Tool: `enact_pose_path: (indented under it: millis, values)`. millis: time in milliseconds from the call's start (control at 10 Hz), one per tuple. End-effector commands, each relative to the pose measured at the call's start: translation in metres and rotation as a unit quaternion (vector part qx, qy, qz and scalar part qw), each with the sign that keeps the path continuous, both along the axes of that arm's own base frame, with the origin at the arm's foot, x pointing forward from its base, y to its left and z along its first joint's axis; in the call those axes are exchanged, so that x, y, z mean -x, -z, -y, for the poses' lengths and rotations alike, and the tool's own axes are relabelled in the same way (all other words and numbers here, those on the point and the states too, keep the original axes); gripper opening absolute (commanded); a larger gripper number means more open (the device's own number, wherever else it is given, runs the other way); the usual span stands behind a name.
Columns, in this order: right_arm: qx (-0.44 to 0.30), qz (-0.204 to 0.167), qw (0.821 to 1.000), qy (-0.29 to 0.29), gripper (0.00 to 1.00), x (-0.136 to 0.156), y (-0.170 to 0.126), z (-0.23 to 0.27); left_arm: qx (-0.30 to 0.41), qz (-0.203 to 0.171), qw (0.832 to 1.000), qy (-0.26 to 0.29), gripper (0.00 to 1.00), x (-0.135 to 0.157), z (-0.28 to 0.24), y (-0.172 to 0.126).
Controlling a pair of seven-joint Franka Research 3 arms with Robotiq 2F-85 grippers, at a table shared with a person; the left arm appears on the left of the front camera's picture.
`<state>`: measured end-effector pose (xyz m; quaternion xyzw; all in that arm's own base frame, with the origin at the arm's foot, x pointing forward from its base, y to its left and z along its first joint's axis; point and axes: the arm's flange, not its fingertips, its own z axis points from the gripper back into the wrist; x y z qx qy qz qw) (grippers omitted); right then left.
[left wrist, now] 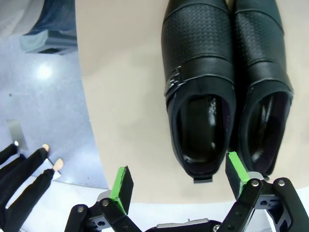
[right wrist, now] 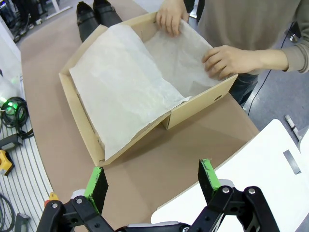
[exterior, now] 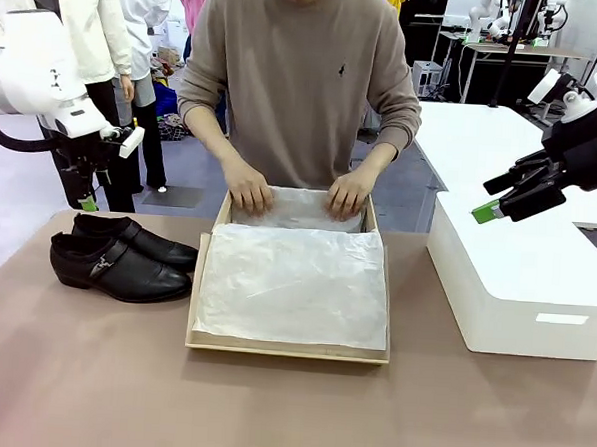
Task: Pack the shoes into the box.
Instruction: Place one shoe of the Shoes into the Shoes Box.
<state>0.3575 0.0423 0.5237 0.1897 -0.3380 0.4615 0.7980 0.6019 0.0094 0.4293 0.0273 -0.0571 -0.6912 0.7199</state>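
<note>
The two black shoes (exterior: 121, 259) lie side by side on the table's left part, toes pointing right. My left gripper (exterior: 88, 197) hangs open just behind and above their heels; in the left wrist view the shoes (left wrist: 200, 96) lie right beyond my open, empty gripper (left wrist: 178, 181). The tan box (exterior: 288, 350) sits mid-table, with white tissue paper (exterior: 293, 283) spread over its inside. A person's hands (exterior: 248, 193) press the tissue at the far end. My right gripper (exterior: 488, 198) hovers open above the white block, and in the right wrist view it (right wrist: 152, 186) looks down at the box (right wrist: 198, 102).
A large white block (exterior: 521, 285) stands on the table at the right, beside the box. The person stands at the far edge behind the box. Bare tabletop (exterior: 269, 412) runs along the near side. Cables and floor clutter (right wrist: 12, 121) lie off the table's edge.
</note>
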Motion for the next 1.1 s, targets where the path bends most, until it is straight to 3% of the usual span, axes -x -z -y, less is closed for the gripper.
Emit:
enact_pose_path:
  millis: [0, 1000]
  values:
    - [-0.010, 0.011, 1.000, -0.013, 1.00, -0.003, 0.001, 0.001, -0.018, 0.003, 1.000, -0.013, 1.00, -0.011, 0.002, 0.003]
    - [-0.010, 0.011, 1.000, -0.013, 1.00, -0.003, 0.001, 0.001, -0.025, -0.009, 0.999, -0.033, 1.00, -0.032, -0.001, 0.040]
